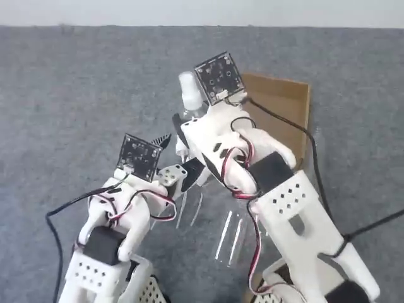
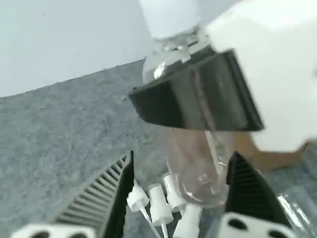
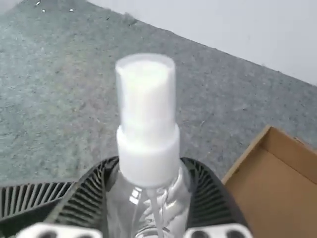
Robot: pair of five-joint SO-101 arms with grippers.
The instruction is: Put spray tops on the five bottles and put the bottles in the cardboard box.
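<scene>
A clear bottle with a white spray top stands upright in my right gripper, which is shut on its body. From above, that bottle is held off the carpet beside the cardboard box. My left gripper is open, its black fingers on either side of the bottle's base. Several loose white spray tops lie on the carpet below it. The left gripper sits just under the right gripper.
Grey carpet covers the table. The box's open inside lies close beside the held bottle. Clear bottles lie on the carpet between the two arms. Cables trail from both arms.
</scene>
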